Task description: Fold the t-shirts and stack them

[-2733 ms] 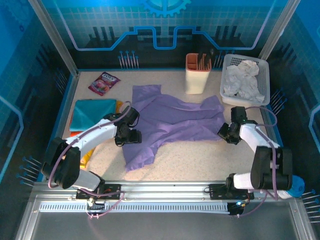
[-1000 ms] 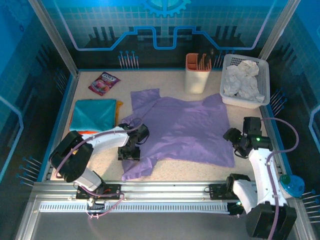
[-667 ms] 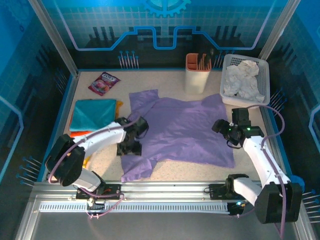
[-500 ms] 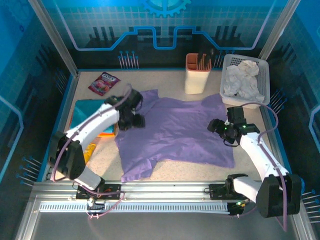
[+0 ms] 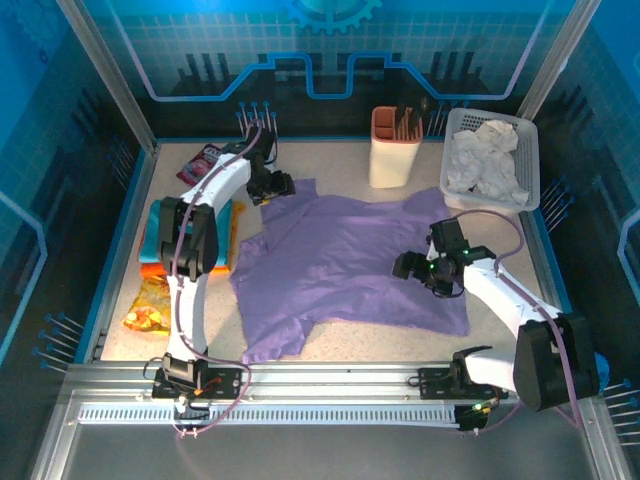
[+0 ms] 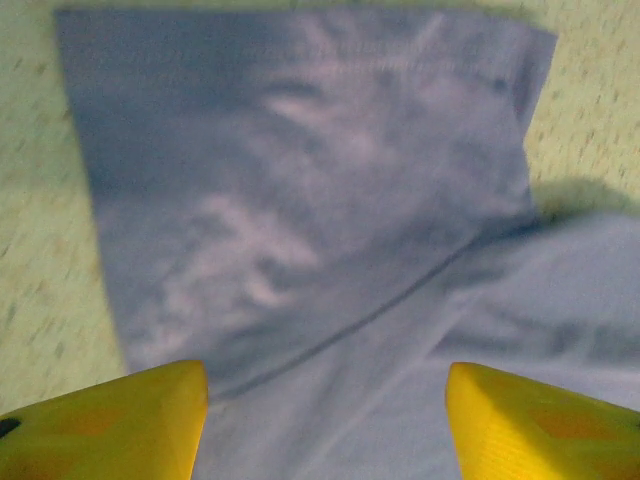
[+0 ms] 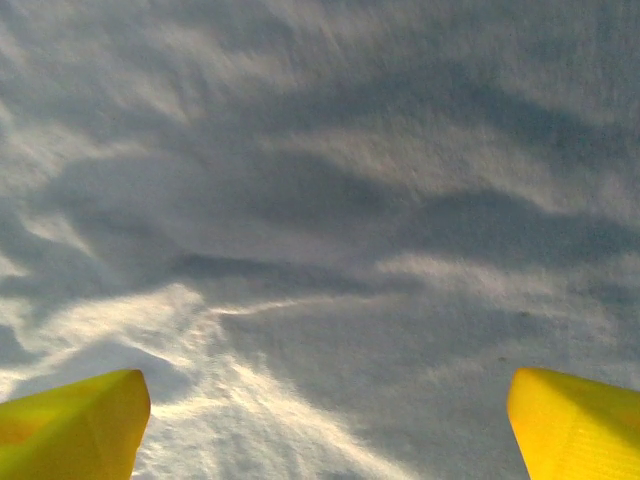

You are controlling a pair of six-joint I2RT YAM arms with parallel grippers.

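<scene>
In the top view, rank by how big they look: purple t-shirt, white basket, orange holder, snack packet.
1. Lavender-purple cloth t-shirt, spread flat.
2. White plastic basket.
3-4. Unsure: peach-orange upright utensil holder and glossy pink-purple snack packet look similar, and the left arm partly covers the packet.

Holder, basket rear right, front middle strip of tabletop free

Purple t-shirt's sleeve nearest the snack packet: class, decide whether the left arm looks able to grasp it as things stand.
Probably yes: the left gripper hangs just over that sleeve, jaws open, with nothing lying in between.
</scene>
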